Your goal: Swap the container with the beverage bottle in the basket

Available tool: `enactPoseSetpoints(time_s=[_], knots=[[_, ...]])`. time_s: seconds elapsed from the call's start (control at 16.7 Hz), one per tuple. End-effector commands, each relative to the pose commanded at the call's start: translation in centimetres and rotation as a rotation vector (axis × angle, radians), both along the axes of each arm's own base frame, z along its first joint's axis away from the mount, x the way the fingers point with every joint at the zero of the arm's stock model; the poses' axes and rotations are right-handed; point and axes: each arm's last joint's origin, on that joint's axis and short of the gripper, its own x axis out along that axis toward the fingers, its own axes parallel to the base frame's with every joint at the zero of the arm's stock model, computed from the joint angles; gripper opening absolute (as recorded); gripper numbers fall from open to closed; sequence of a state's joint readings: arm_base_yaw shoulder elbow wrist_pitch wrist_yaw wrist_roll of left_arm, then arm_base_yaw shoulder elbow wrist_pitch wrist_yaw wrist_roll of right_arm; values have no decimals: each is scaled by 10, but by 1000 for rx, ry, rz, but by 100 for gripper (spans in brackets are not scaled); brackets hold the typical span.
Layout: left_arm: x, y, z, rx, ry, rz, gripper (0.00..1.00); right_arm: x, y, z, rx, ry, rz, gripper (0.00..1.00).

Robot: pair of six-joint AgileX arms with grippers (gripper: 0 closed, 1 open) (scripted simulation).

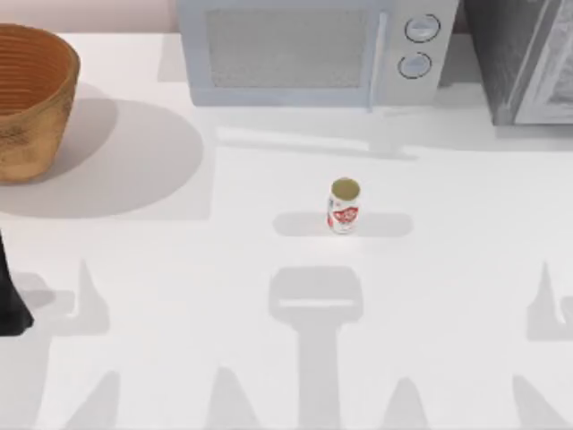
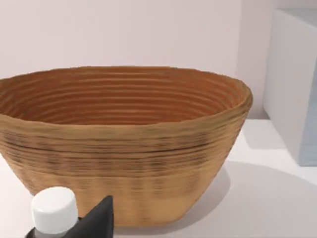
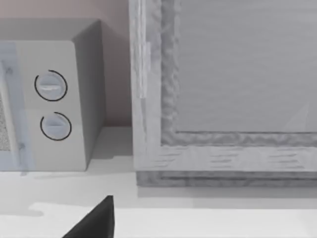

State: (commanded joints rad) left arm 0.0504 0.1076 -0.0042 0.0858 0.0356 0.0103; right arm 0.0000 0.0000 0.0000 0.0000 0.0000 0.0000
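Observation:
The container, a small white can with a red label and a gold top, stands upright mid-table, apart from both arms. The orange-brown wicker basket (image 1: 27, 107) sits at the far left; the left wrist view looks into the basket (image 2: 124, 144) and nothing lies inside. In front of the basket, right beside my left gripper (image 2: 96, 220), is the white round cap of the beverage bottle. My left arm (image 1: 11, 300) is at the table's left edge. A black part of my right gripper (image 3: 94, 223) faces the back right appliances.
A grey microwave (image 1: 313, 49) stands at the back centre, with a second grey appliance (image 1: 524, 58) at the back right. The right wrist view faces both the microwave (image 3: 49, 104) and the framed appliance (image 3: 223, 94).

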Motion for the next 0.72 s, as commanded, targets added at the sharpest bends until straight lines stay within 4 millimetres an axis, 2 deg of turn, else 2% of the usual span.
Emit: enactPoseSetpoints(time_s=[0.42,0.72], knots=[[27,23,-6,28,59,-5,100,0,0,0,0,0,0,100],[45,51,-23,36,102,-26,100,0,0,0,0,0,0,100]])
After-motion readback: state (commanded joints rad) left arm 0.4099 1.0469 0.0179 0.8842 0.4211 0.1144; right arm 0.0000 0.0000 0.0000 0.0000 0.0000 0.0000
